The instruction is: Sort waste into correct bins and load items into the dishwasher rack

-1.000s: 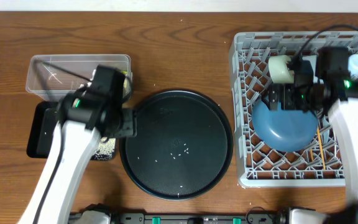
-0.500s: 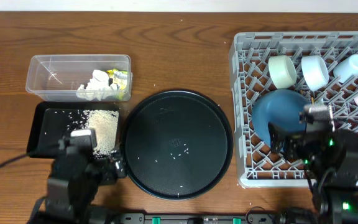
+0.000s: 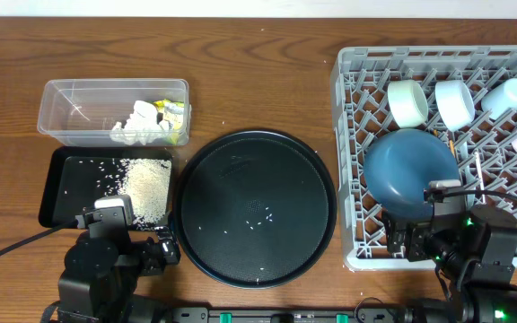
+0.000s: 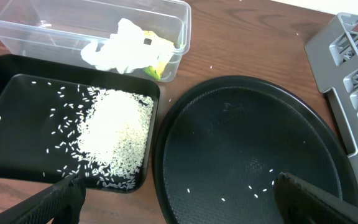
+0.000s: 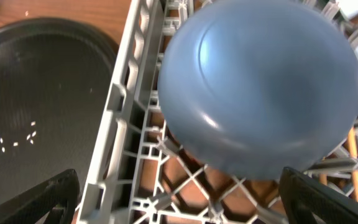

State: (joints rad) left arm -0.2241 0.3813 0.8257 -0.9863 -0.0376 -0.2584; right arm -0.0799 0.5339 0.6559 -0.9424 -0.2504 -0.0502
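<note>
The clear tub (image 3: 70,108) holds crumpled white napkins (image 3: 140,126) and a yellow-green wrapper (image 3: 175,112). In front of it, the shallow black tray (image 3: 61,184) carries a heap of rice (image 3: 148,184). At the right, the grey rack (image 3: 353,161) holds the dark-blue bowl (image 3: 411,170) upside down and pale cups (image 3: 408,101) along its back row. My left gripper (image 4: 178,182) hangs open and empty over the gap between the black tray (image 4: 17,99) and the round tray. Over the rack's front left corner (image 5: 114,143), beside the bowl (image 5: 260,87), my right gripper (image 5: 179,180) is open and empty.
A large round black tray (image 3: 257,161) lies in the middle of the table with a few loose rice grains (image 3: 258,213) on it. A wooden chopstick (image 5: 353,146) lies in the rack to the right of the bowl. Both arms sit at the table's front edge.
Both arms have drawn back to the front edge, the left from over the bins, the right from over the rack. The tub, the black tray and the cups now show uncovered.
</note>
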